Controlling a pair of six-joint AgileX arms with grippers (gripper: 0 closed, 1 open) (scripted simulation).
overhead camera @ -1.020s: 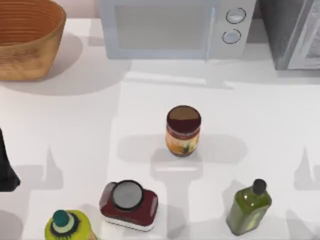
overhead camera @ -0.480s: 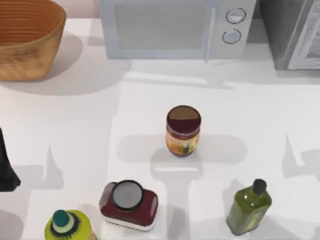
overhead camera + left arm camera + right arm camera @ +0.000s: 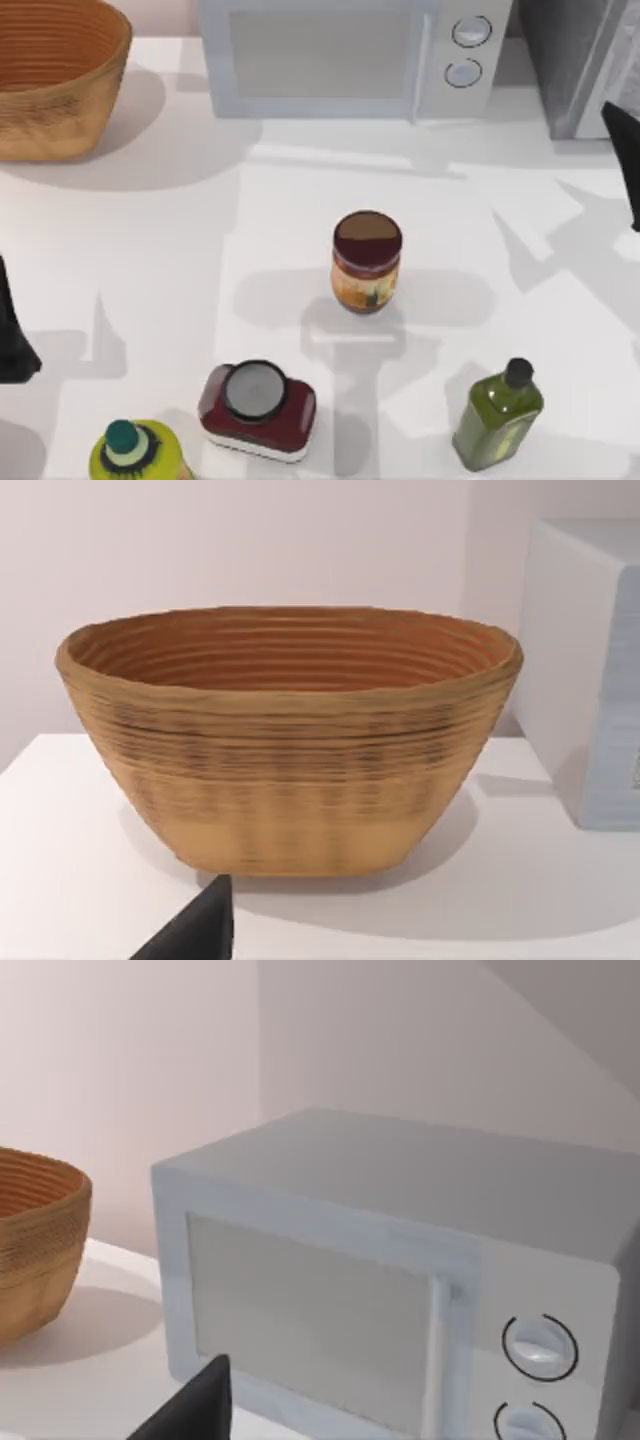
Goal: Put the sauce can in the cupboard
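The left tool (image 3: pixel 12 335) is seen at the left edge of the surface (image 3: pixel 150 260), as a dark shape; whether its fingers are apart or together cannot be told. A woven basket (image 3: pixel 55 75) stands beyond it at the back, and a yellow-green bottle (image 3: pixel 135 452) and a squat maroon container (image 3: pixel 257 410) are placed to its right at the front. The sauce can (image 3: pixel 367 260) is found upright in the middle of the surface, well apart from both tools (nothing touches it). A white microwave (image 3: pixel 345 55) is set behind it. The right tool (image 3: pixel 625 160) is seen at the right edge, just in front of the cupboard (image 3: pixel 580 65); its finger state cannot be told either. The can lies well to its left and nearer the front.
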